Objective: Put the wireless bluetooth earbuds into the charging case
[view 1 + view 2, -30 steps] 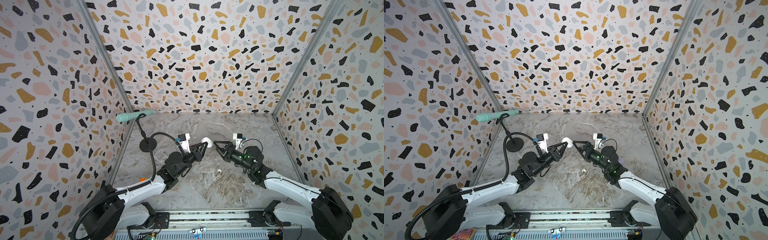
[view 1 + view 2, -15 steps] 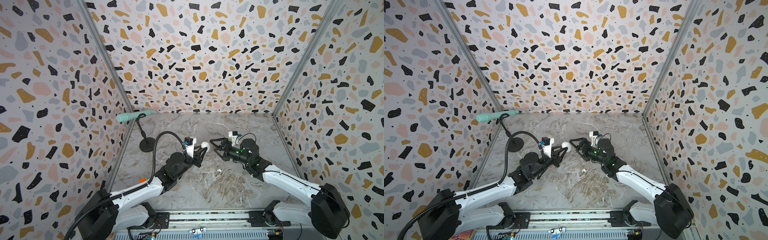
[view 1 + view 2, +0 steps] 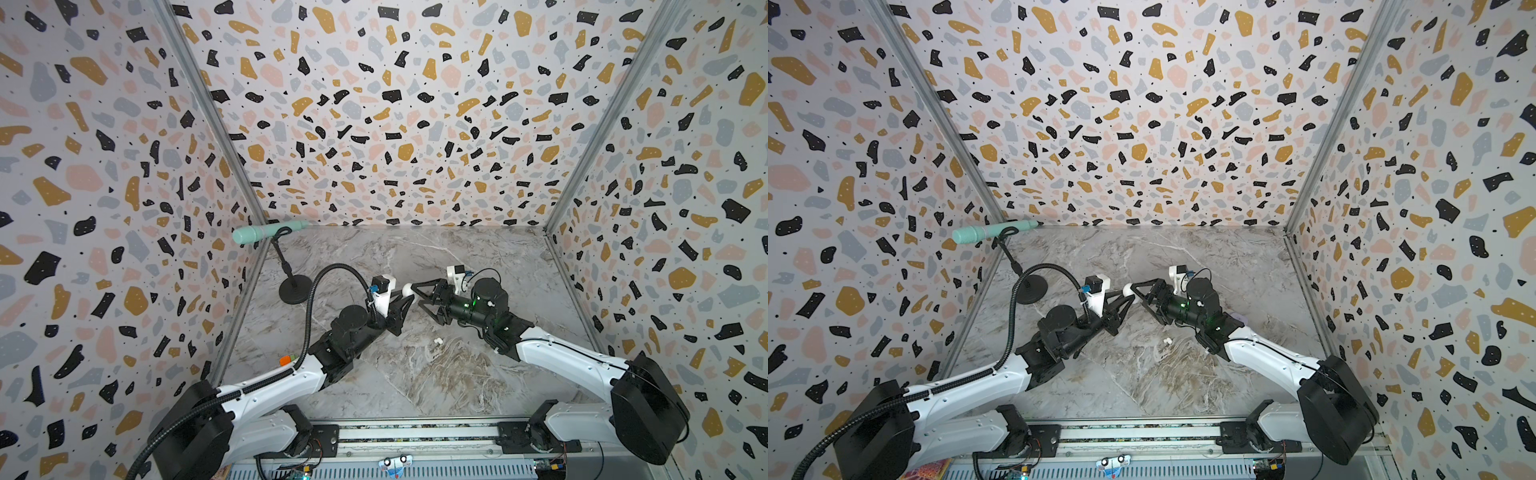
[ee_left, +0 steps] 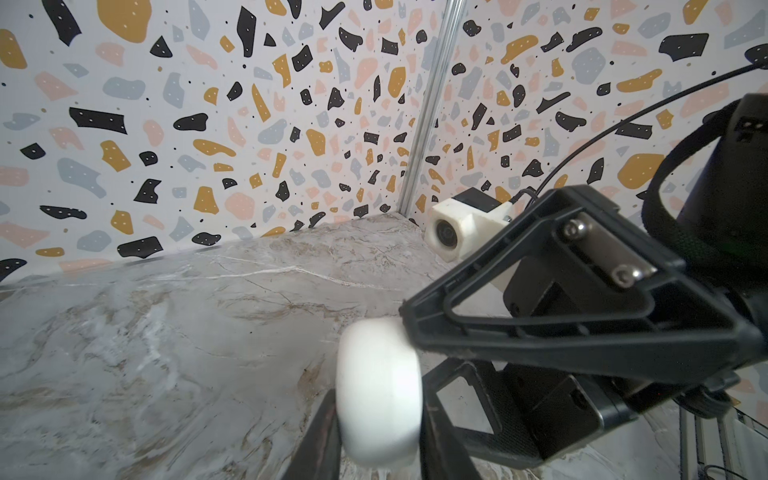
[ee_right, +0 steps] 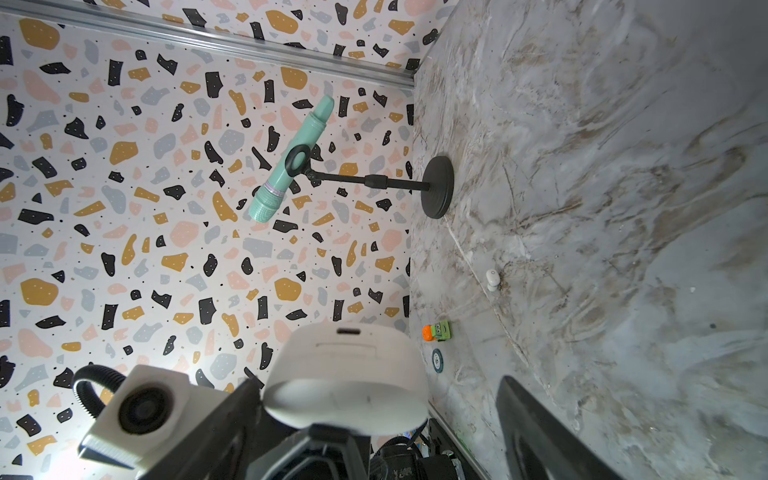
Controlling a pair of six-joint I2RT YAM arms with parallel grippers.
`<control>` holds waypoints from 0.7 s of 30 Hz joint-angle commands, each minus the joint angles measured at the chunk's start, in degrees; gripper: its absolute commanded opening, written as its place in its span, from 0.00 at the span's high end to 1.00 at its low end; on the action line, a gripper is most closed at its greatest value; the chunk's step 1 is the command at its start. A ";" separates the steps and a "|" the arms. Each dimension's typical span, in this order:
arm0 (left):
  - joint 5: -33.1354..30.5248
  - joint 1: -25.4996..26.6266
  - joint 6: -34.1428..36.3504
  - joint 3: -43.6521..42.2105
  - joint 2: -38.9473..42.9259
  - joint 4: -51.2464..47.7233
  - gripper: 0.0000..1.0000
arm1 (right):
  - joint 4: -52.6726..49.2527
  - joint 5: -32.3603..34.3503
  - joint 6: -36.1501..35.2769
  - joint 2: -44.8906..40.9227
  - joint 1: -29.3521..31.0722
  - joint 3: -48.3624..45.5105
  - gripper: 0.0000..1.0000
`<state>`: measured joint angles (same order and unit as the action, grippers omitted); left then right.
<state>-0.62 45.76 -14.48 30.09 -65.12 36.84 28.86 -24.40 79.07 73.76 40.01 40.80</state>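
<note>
I find the left gripper (image 3: 404,292) clamped on the white charging case (image 3: 407,287), held clear of the marble table (image 3: 415,386). The case's lid seam looks shut. Just to its right, the right gripper (image 3: 419,296) faces the case with its jaws spread, the upper tip at the case's edge; I cannot confirm contact. One white earbud (image 3: 437,341) lies on the table below, nearer the right arm. My judgement is that the case's free end points at the right gripper, so the lid work falls to that arm.

Walls (image 3: 374,104): terrazzo print, filling upper frame and both sides.
Tabletop (image 3: 415,374): grey marble look, lower centre.
Corner strips (image 3: 210,112): pale metal.
</note>
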 commanded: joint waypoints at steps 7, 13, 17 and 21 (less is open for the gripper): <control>-0.28 0.41 1.66 1.71 0.26 1.03 1.00 | -0.17 0.55 -1.52 0.37 1.17 3.65 0.18; -0.32 0.63 1.36 2.38 -0.65 0.18 1.00 | -1.54 2.99 -2.93 -0.14 1.91 4.27 0.25; -0.76 0.65 0.94 2.44 -0.38 0.11 1.00 | -1.45 3.51 -2.91 -0.34 1.91 4.13 0.26; -1.33 0.77 0.91 2.48 -0.18 0.33 1.00 | 0.58 2.90 -1.58 0.10 2.09 3.59 0.26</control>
<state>-0.99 46.19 -14.11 30.81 -65.67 34.98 27.53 -21.78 77.30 74.26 41.67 42.81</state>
